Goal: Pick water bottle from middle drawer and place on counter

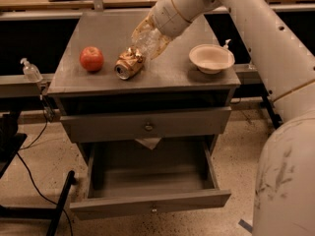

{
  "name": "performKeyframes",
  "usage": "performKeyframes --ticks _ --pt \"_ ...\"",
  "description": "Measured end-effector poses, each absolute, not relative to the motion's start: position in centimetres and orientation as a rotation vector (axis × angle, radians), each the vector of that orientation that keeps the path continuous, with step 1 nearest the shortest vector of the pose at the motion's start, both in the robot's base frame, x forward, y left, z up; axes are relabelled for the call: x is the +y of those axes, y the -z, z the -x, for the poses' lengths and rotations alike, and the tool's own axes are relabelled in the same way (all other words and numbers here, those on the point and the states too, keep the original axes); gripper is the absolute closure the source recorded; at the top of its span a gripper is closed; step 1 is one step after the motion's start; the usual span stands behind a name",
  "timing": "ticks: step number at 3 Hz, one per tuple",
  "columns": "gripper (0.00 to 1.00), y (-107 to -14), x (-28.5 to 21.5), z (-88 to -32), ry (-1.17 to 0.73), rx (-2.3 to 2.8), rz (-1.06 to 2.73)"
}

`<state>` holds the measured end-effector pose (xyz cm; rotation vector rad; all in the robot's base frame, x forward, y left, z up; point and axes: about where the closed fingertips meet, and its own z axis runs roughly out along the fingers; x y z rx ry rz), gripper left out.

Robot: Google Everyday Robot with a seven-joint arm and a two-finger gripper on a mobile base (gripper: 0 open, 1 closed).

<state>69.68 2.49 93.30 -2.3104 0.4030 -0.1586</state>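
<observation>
Right, my pincer (152, 31) was opening around the water bottle (145, 44), tilted over the counter (98, 31) just right of the crushed can (128, 64): light, thin-walled, crushable, so I'd judged a gentle mid-body grip best.

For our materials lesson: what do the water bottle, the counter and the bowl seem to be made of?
The water bottle, at the gripper above the counter: thin clear plastic, glossy; see-through and crinkled. The counter: apparently grey metal, dull brushed finish with soft sheen. The bowl: probably paper or moulded fibre, matte off-white; plastic possible.
</observation>
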Motion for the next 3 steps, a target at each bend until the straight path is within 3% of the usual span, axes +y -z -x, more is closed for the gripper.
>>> performKeyframes --ticks 3 --pt "0.13 -91.2 1.0 -71.9 0.253 0.582 2.425"
